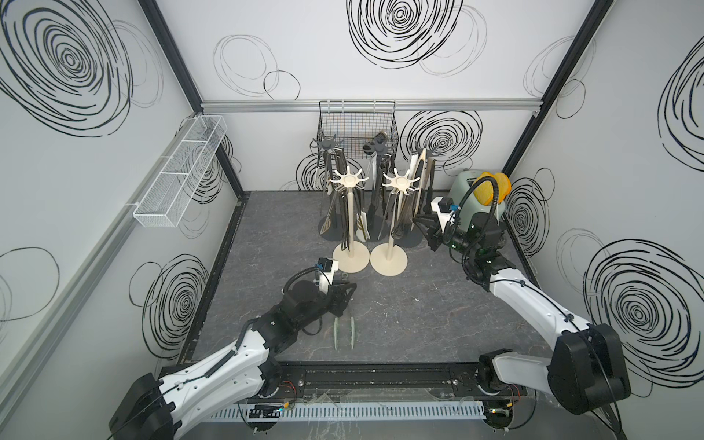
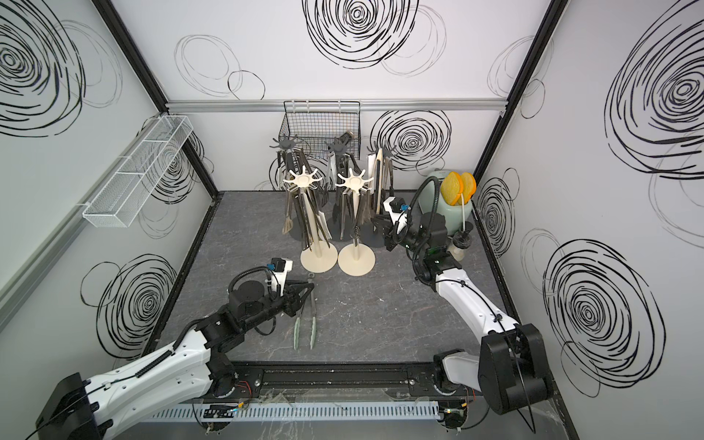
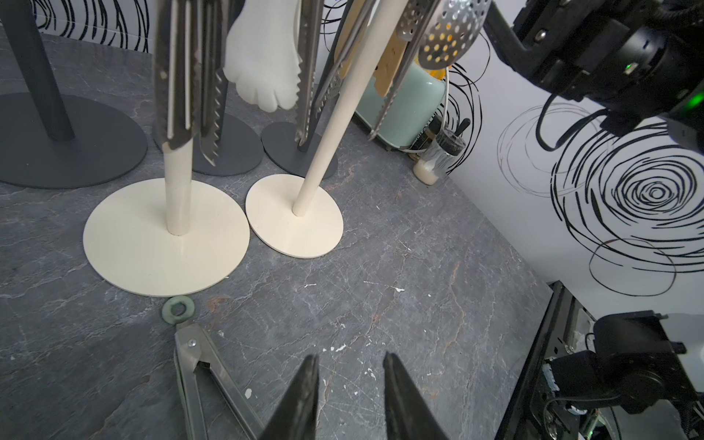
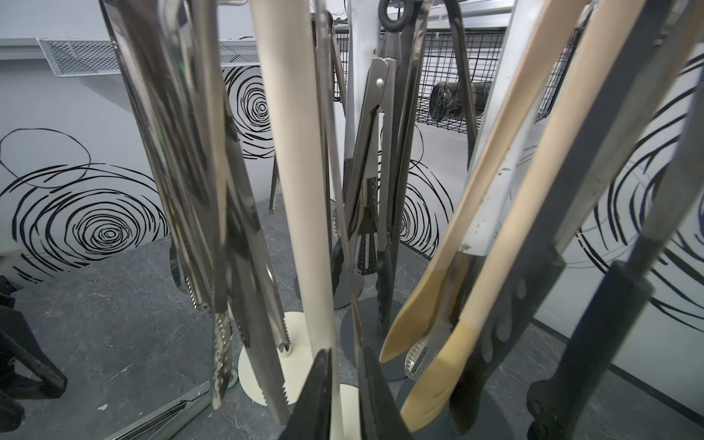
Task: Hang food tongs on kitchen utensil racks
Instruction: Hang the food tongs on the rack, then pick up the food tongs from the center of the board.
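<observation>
The green-tipped tongs (image 2: 313, 312) lie flat on the worktop (image 1: 400, 316), their ring end just short of a cream rack's (image 1: 349, 183) base. The left gripper (image 3: 350, 360) is well above them with jaws open and empty, so closing here would likely catch nothing.

The right gripper (image 4: 344, 356) is in among the tongs hanging on the second cream rack (image 1: 399, 182); its jaws are narrowly apart with a thin steel arm running down between them; I cannot tell whether they grip it. The hanging tongs are crowded, so pulling back carelessly could probably snag one, lift it off its hook or rock the slim pole.
</observation>
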